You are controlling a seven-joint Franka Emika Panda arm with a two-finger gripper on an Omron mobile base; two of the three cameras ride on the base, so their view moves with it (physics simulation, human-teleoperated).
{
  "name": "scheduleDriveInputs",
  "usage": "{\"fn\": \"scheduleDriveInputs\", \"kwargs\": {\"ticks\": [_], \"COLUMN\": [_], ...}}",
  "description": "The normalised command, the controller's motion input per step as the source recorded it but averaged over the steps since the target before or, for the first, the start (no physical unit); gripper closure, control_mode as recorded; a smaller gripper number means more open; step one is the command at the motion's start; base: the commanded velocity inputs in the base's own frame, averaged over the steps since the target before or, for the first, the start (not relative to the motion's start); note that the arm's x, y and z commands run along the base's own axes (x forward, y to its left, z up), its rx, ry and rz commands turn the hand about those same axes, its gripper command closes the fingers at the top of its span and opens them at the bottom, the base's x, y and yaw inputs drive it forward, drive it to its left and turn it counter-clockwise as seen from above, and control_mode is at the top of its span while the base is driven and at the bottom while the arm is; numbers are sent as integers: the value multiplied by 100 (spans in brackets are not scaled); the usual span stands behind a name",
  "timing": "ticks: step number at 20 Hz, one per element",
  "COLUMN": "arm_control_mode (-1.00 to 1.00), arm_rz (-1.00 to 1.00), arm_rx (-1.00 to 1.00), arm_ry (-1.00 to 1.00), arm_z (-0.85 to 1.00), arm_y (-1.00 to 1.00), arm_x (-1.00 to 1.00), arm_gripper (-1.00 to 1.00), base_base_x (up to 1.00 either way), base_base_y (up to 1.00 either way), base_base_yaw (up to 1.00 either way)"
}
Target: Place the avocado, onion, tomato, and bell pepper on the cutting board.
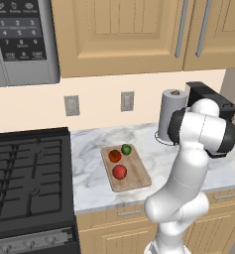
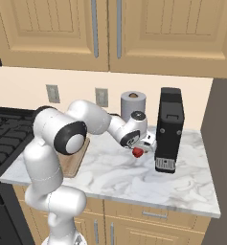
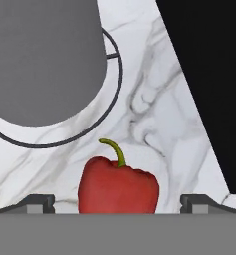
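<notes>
The red bell pepper (image 3: 118,187) with a green stem lies on the marble counter, between the paper towel holder and a black appliance; it also shows as a small red shape (image 2: 138,152). My gripper (image 3: 118,204) hangs over it, open, one fingertip (image 3: 37,201) well clear on each side. The wooden cutting board (image 1: 134,181) lies left of the arm. On it sit the green avocado (image 1: 126,149) and two reddish balls (image 1: 114,156) (image 1: 119,171), the tomato and the onion; I cannot tell which is which. The arm hides most of the board (image 2: 75,162) in the right base view.
A grey paper towel roll (image 2: 133,104) on a ring-shaped holder stands just behind the pepper. The tall black appliance (image 2: 169,129) stands close on its right. A black stove (image 1: 25,178) lies left of the counter, under a microwave (image 1: 20,39).
</notes>
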Motion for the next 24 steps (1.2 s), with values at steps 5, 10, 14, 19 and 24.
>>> {"fn": "scheduleDriveInputs", "kwargs": {"ticks": [5,10,14,19,24], "arm_control_mode": [-100,-100,-100,-100,-100], "arm_rz": [0,0,0,0,0], "arm_rx": [0,0,0,0,0], "arm_ry": [0,0,0,0,-3], "arm_z": [-14,-18,-24,-20,0], "arm_y": [0,0,0,0,0], "arm_x": [1,0,0,0,-3], "arm_gripper": [-100,-100,-100,100,100], "base_base_x": [0,0,0,0,0], "base_base_y": [0,0,0,0,0], "base_base_yaw": [0,0,0,0,0]}}
